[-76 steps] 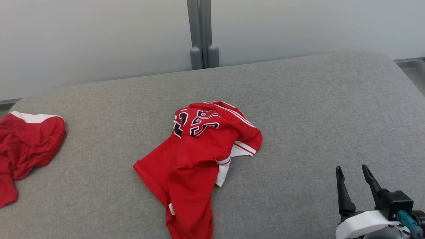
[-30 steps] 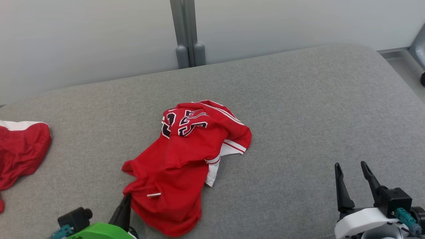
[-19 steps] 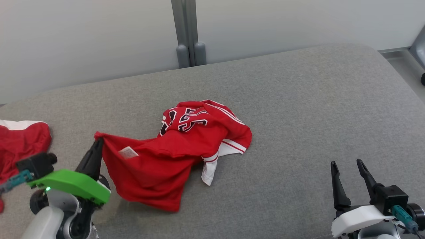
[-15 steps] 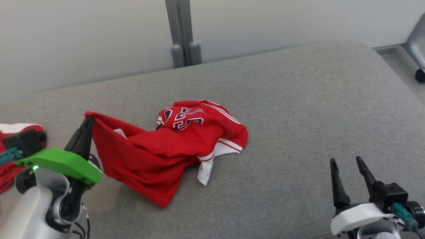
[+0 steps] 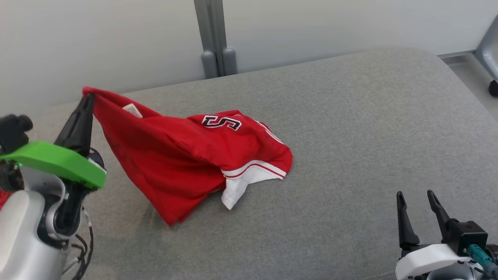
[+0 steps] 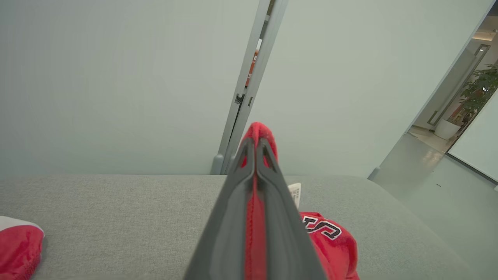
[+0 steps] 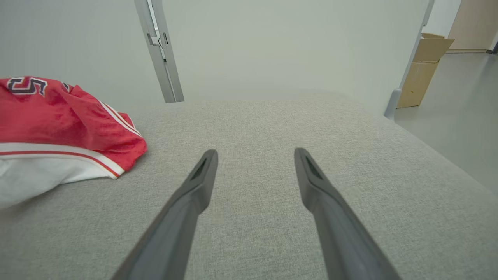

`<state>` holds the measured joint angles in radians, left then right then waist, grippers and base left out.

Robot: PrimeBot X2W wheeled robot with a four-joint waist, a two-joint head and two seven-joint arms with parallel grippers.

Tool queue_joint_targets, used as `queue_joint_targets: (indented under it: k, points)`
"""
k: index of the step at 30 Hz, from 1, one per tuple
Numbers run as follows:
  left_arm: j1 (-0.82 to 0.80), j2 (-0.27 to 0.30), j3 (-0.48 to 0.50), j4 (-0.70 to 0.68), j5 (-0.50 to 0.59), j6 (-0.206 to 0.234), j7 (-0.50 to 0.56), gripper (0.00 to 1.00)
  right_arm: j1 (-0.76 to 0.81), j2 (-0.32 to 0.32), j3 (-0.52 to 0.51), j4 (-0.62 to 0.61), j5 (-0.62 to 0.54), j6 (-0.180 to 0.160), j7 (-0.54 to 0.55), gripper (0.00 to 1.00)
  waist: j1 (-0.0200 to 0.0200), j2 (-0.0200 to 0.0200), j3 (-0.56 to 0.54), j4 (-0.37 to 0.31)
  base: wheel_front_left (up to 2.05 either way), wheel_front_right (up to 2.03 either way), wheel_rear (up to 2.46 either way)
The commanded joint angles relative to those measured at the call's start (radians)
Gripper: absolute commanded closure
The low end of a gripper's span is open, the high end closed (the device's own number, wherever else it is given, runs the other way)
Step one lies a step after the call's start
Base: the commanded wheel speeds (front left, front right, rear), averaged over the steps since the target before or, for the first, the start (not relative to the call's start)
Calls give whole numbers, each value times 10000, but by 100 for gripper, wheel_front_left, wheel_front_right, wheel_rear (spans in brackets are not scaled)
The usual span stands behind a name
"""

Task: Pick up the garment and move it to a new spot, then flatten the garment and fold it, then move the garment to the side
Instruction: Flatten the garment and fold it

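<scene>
Grey fabric covers the tabletop (image 5: 350, 116). The left hand (image 5: 86, 102) is clamped on 1 raised corner of the red jersey (image 5: 183, 155). The rest slopes down to that hand's right, its long axis running toward the right hand (image 5: 414, 193), which stands spread and empty, well apart from the white hem (image 5: 241, 182).

Garment (image 5: 186, 155) on padded surface (image 5: 350, 116), left hand (image 5: 87, 100) at its left corner, right hand (image 5: 414, 193) well apart to the right
</scene>
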<state>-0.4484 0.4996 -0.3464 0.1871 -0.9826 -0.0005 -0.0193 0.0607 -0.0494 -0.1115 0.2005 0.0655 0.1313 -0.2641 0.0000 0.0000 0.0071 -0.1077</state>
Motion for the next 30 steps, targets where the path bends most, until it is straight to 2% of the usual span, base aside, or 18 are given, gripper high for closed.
queue_joint_targets:
  k: [1, 7, 9, 12, 18, 22, 25, 26, 27, 30]
  points:
    - [655, -21, -49, -65, -102, -62, -71, 100, 80, -22, 14, -10, -31, -10, -6, 0, 0, 0, -76, 326, 0, 0, 0]
    - [3247, -318, -612, -415, -722, -368, -104, 100, -18, -26, 86, 2, 35, -10, -5, 0, 0, 0, -194, 836, 0, 0, 0]
    - [4079, -375, -862, -264, -709, -402, -234, 100, -3, -20, 119, 12, 43, -10, -5, 0, 0, 0, -215, 998, 0, 0, 0]
    - [4844, -763, -1084, 209, -958, -582, -474, 100, 95, -22, 145, 46, 13, -10, -5, 0, 0, 0, -247, 1268, 0, 0, 0]
    - [4943, -1296, -1548, 1784, -1041, -1130, -966, 100, 94, -25, 196, 83, -80, -10, -5, 0, 0, 0, -285, 1606, 0, 0, 0]
    - [4581, -1635, -1654, 2617, -1301, -1279, -1247, 100, -2, -25, 223, 101, -114, -10, -5, 0, 0, 0, -290, 1660, 0, 0, 0]
    - [4380, -1522, -1741, 3180, -1216, -1300, -1553, 99, -30, -22, 306, 125, -128, -10, -5, 0, 0, 0, -291, 1606, 0, 0, 0]
    - [4337, -1512, -1779, 3365, -1168, -1306, -1705, 56, -28, -23, 337, 121, -117, -10, -5, 0, 0, 0, -292, 1568, 0, 0, 0]
    - [4322, -1525, -1793, 3442, -1174, -1309, -1811, 0, -8, -26, 336, 119, -98, -10, -5, 0, 0, 0, -293, 1533, 0, 0, 0]
    - [4485, -1358, -1808, 3499, -1458, -1311, -2020, 0, 66, -26, 305, 112, -57, -10, -5, 0, 0, 0, -300, 1382, 0, 0, 0]
